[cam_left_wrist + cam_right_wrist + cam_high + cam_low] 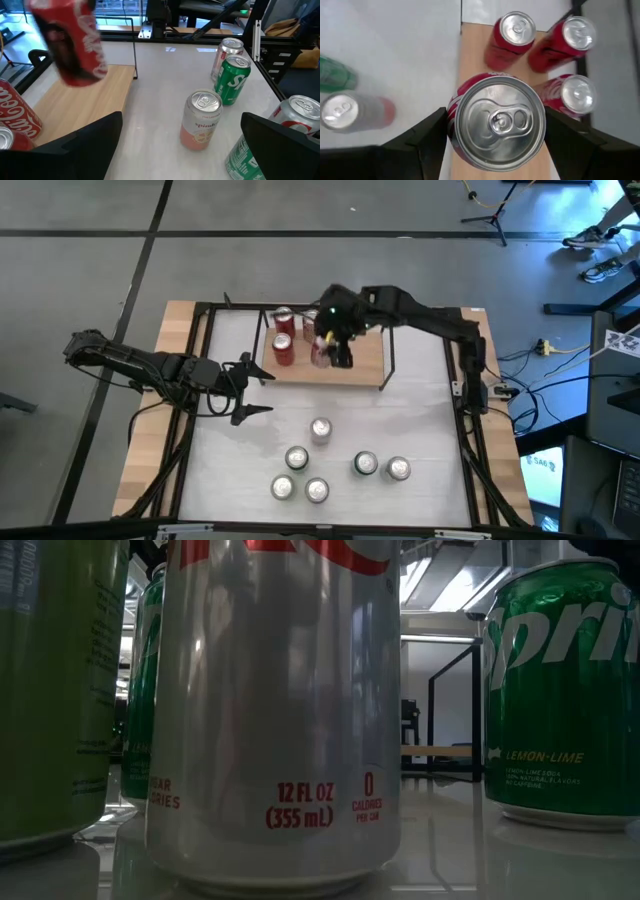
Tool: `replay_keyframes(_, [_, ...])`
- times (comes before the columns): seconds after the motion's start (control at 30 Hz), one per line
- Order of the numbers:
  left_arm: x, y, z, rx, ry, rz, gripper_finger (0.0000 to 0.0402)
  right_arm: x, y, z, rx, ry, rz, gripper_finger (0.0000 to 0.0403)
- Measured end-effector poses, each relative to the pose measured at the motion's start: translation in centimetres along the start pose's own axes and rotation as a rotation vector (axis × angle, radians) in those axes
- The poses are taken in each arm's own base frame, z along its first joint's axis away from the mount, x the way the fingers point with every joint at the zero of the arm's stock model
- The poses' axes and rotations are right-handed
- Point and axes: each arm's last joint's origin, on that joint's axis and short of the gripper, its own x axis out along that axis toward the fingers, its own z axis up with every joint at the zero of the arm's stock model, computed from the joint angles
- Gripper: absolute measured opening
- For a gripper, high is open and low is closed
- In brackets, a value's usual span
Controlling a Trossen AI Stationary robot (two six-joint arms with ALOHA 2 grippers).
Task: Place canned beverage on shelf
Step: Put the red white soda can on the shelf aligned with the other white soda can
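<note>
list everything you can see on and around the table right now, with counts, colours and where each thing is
shelf: one, light wood in a black wire frame, far middle of the table
red cans on the shelf: three, red, upright at the shelf's left end
held can: one, red with a silver top, in the right gripper above the shelf
loose cans: six, silver tops, near half of the table; among them a pink one, a green Sprite and a silver-white one
table: one, white top with wooden side strips
floor stand: one, black, beyond the table
left gripper: fingers open, holding nothing, left of the shelf
right gripper: fingers closed on the held can
</note>
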Motion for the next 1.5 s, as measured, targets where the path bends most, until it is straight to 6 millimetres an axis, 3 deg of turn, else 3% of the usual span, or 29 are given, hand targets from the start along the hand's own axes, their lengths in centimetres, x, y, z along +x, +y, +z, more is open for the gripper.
replay_keyframes(0.17, [0.0, 0.0, 0.0, 0.0, 0.0, 0.0, 0.0396, 1.8, -2.3, -0.7, 0.026, -0.039, 0.043, 0.0277])
replay_keyframes(0.4, [0.0, 0.0, 0.0, 0.0, 0.0, 0.003, 0.0396, 4.7, -3.9, -2.0, 0.03, -0.034, 0.039, 0.0277])
replay_keyframes(0.67, [0.0, 0.0, 0.0, 0.0, 0.0, 0.005, 0.0396, 7.2, -4.2, -3.1, 0.036, -0.032, 0.036, 0.0277])
replay_keyframes(1.0, [0.0, 0.0, 0.0, 0.0, 0.0, 0.005, 0.0396, 8.0, -4.6, -3.2, 0.035, -0.063, 0.014, 0.0277])
replay_keyframes(1.5, [0.0, 0.0, 0.0, 0.0, -0.002, 0.007, 0.0396, 11.1, -5.4, -3.9, 0.028, -0.003, 0.001, 0.0277])
